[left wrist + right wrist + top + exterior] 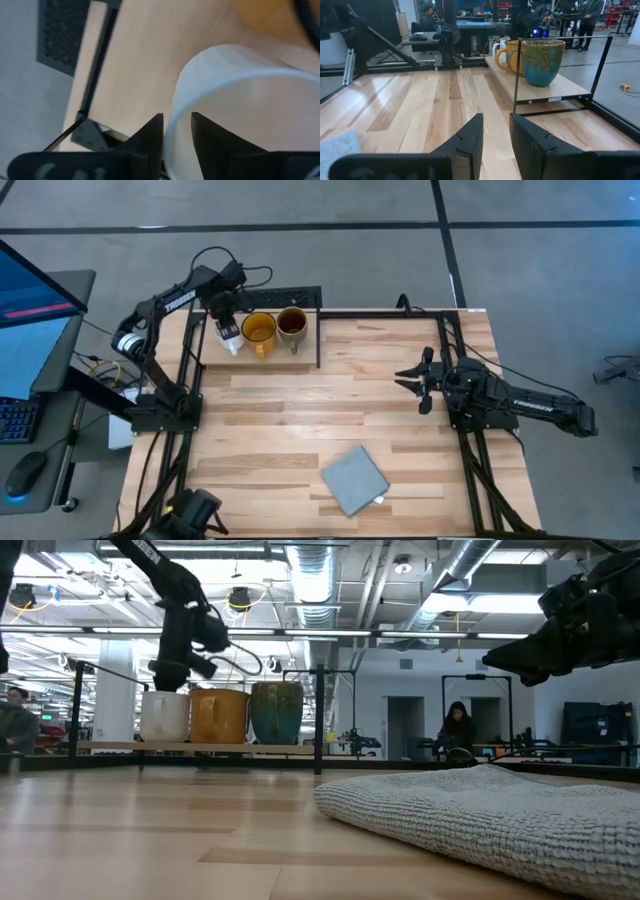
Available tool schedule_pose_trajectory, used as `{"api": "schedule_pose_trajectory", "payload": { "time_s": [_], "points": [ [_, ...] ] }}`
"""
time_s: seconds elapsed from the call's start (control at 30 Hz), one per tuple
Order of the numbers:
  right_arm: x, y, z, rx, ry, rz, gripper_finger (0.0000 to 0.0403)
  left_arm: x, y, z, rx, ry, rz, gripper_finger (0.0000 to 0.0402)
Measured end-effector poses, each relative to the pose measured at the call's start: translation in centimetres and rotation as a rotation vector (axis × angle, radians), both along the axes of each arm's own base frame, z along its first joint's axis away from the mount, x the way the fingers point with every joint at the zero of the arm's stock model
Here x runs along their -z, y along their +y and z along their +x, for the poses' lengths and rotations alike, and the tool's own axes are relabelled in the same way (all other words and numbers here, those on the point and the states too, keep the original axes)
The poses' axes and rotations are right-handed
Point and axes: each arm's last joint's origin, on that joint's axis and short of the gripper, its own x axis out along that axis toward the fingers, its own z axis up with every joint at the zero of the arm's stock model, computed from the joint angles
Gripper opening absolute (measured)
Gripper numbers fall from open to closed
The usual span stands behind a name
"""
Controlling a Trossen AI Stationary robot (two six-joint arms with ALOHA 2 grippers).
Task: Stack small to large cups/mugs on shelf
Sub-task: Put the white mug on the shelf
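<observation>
Three mugs stand upright in a row on the shelf (300,357) at the table's far left: a white mug (231,337), a yellow mug (259,329) and an olive mug (292,325). My left gripper (177,120) points down over the white mug (240,105), open, with one finger inside its rim and one outside. In the low view it hangs just above that mug (165,717). My right gripper (415,380) waits open above the table's right side, pointing level toward the shelf.
A grey cloth (353,480) lies near the table's front edge, right of the middle. The shelf's black frame (319,340) and perforated back rail (280,297) stand around the mugs. Bare wood lies between the shelf and the cloth.
</observation>
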Motion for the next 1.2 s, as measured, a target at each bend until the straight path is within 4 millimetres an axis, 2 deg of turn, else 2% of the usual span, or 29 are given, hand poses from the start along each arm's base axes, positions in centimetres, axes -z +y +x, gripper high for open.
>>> {"api": "schedule_pose_trajectory", "payload": {
  "time_s": [0.23,0.53,0.63,0.77,0.87,1.07,1.2],
  "points": [
    [0.0,0.0,0.0,0.0,0.0,0.0,0.0118,-3.2,-1.6,-0.9,-0.013,-0.081,0.092,0.0091],
    [0.0,0.0,0.0,0.0,0.0,0.0,0.0118,-5.9,-4.2,-2.2,-0.09,-0.147,0.105,0.0091],
    [0.0,0.0,0.0,0.0,0.0,-0.001,0.0118,-6.7,-5.4,-2.3,-0.081,-0.296,0.011,0.0091],
    [0.0,0.0,0.0,-0.001,0.0,-0.007,0.0118,-7.7,-7.0,-1.5,-0.021,-0.523,-0.105,0.0091],
    [0.0,0.0,0.0,-0.001,0.001,-0.007,0.0118,-8.0,-8.1,-0.5,-0.009,-0.539,-0.127,0.0091],
    [0.0,0.0,0.0,-0.001,0.001,0.0,0.0118,-7.7,-10.2,1.7,0.0,-0.407,-0.076,0.0091],
    [0.0,0.0,0.0,-0.001,0.001,0.0,0.0118,-6.3,-10.9,2.4,-0.024,-0.36,-0.075,0.0091]
  ]
}}
